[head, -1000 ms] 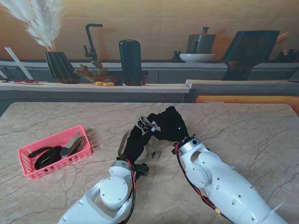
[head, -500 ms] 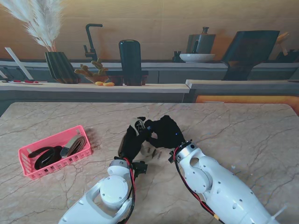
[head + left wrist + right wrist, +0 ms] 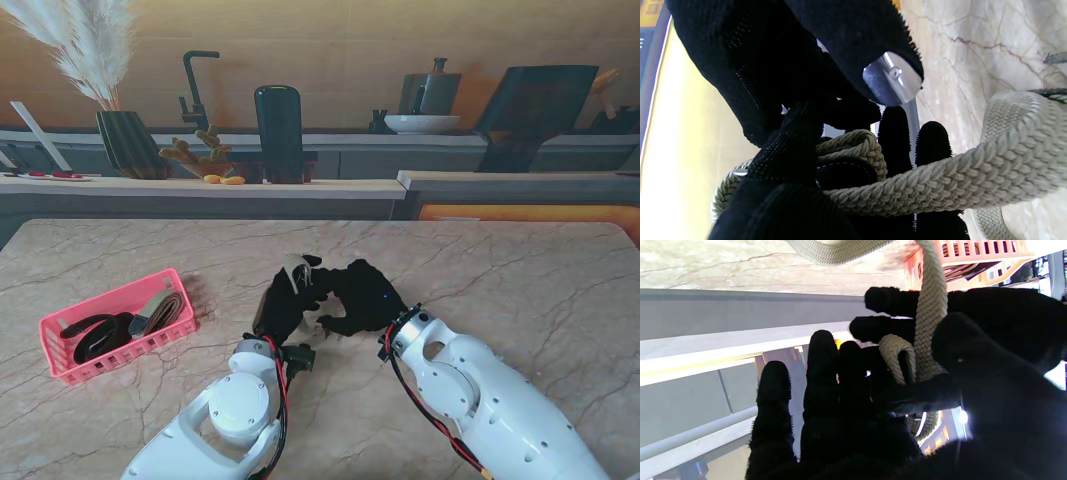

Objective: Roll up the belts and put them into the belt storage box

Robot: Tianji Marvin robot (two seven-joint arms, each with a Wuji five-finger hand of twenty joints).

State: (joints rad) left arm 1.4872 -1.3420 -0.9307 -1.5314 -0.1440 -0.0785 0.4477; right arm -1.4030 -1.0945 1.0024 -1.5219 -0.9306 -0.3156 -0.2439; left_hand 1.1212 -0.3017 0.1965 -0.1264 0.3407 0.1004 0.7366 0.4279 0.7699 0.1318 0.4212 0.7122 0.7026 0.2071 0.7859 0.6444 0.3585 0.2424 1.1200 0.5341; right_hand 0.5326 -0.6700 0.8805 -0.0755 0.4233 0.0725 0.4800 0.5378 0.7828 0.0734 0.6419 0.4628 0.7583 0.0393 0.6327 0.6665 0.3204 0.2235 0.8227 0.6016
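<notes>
Mid-table, well right of the pink belt storage box near the left edge, left hand grasps the braided belt, right hand part open beside it; keep coil pinched tight, wind evenly, don't let the tail slacken.

Marble table w/ pink basket, left side.
</notes>
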